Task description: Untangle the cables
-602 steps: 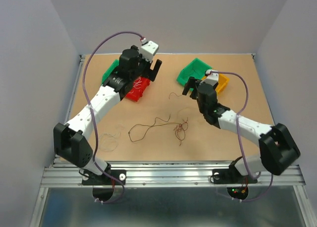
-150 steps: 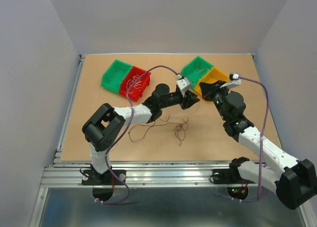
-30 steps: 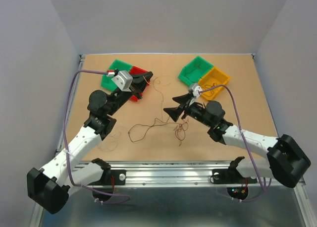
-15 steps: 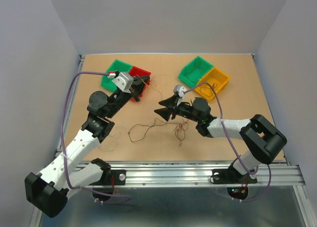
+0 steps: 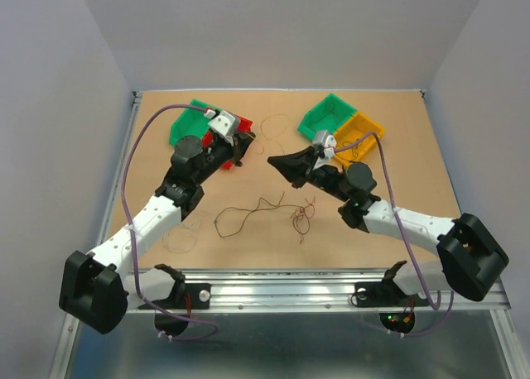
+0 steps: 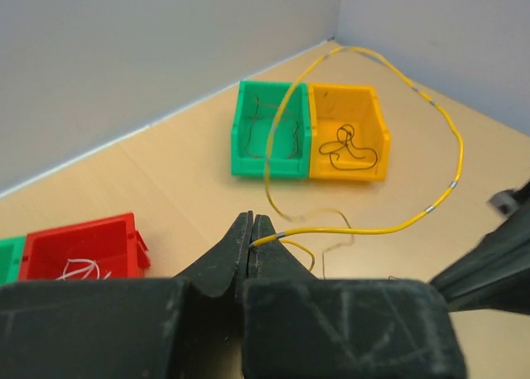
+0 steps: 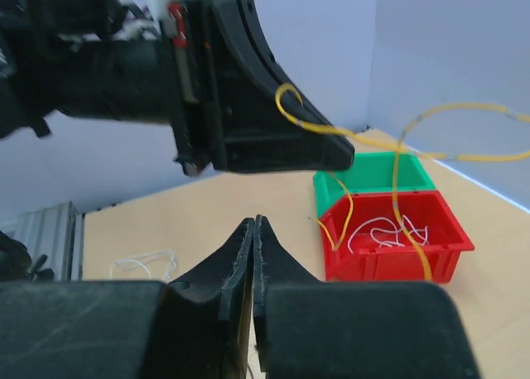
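Top view: the clump (image 5: 302, 215) lies well apart from the red bin (image 5: 245, 127), toward the arm bases.

Left wrist view: the left gripper (image 6: 252, 223) is clamped on a yellow wire (image 6: 373, 229) arcing away from the bin. We judge the wire light and springy; grasp it near an end.

Right wrist view: the right gripper (image 7: 253, 224) is closed, apparently empty.

a thin yellow cable (image 6: 364, 230) arcs through the air from the left claw (image 6: 251, 222); brown tangled cables (image 5: 300, 216) lie mid-table.

Bright even light; wrist cams' fg blurry.
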`<action>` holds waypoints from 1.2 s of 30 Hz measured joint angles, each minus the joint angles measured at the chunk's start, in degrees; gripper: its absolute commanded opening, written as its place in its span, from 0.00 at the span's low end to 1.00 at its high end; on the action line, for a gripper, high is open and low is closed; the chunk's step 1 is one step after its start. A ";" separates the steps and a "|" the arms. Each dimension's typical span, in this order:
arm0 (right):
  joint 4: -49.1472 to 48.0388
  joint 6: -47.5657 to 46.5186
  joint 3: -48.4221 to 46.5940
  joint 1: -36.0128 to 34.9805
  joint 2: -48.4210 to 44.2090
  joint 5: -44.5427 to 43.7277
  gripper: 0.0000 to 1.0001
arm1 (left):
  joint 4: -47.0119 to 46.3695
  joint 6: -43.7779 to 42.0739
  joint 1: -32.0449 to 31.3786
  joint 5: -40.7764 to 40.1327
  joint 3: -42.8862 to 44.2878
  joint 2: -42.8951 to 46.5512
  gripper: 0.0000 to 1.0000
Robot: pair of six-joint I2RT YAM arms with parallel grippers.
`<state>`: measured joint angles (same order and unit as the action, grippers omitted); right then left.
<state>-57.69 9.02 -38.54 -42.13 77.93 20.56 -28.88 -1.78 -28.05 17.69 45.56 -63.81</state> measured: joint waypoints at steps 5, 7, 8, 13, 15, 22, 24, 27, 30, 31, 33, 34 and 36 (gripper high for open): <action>0.79 -0.92 1.40 0.00 -4.20 -2.51 0.78 | 0.87 0.70 1.16 0.55 0.00 -0.74 0.00; 1.53 -1.75 2.64 0.00 -4.39 -4.76 0.79 | 0.83 0.79 1.18 0.74 0.00 0.09 0.00; 2.19 -1.99 3.15 0.00 -4.33 -5.68 0.81 | 0.85 0.81 1.16 0.87 0.00 0.59 0.00; 4.70 -4.35 4.07 0.00 -2.03 -10.69 0.81 | -0.22 1.01 1.16 1.88 0.00 3.65 0.00; 5.38 -5.14 3.96 0.00 0.39 -12.11 0.81 | -0.66 1.07 1.18 2.32 0.00 4.57 0.00; 7.41 -6.69 1.44 0.00 9.16 -11.85 0.81 | -1.27 1.22 1.16 3.43 0.00 5.75 0.00; 7.56 -6.93 -0.15 0.00 11.47 -10.95 0.81 | -1.25 1.22 1.18 3.82 -0.11 5.99 0.00; 6.62 -7.30 -2.51 0.00 14.34 -9.90 0.81 | -1.27 1.22 1.18 4.50 -0.11 6.32 0.00; 5.97 -7.34 -5.25 0.00 16.98 -9.81 0.81 | -1.27 1.22 1.16 4.98 -0.11 6.54 0.00; 5.77 -7.43 -6.21 0.00 17.81 -9.84 0.81 | -1.25 1.22 1.18 5.09 -0.11 6.58 0.00; 5.18 -7.63 -7.91 0.00 19.37 -9.86 0.72 | -1.25 1.22 1.18 5.33 -0.11 6.58 0.00; 4.90 -7.65 -8.63 0.00 19.96 -9.86 0.62 | -1.25 1.22 1.18 5.44 -0.11 6.58 0.00; 4.09 -7.69 -9.84 0.00 21.42 -9.86 0.17 | -1.25 1.22 1.18 5.64 -0.11 6.58 0.00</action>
<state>-53.60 1.32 -48.38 -42.13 99.35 10.70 -30.13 -0.56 -26.87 23.33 45.45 -57.23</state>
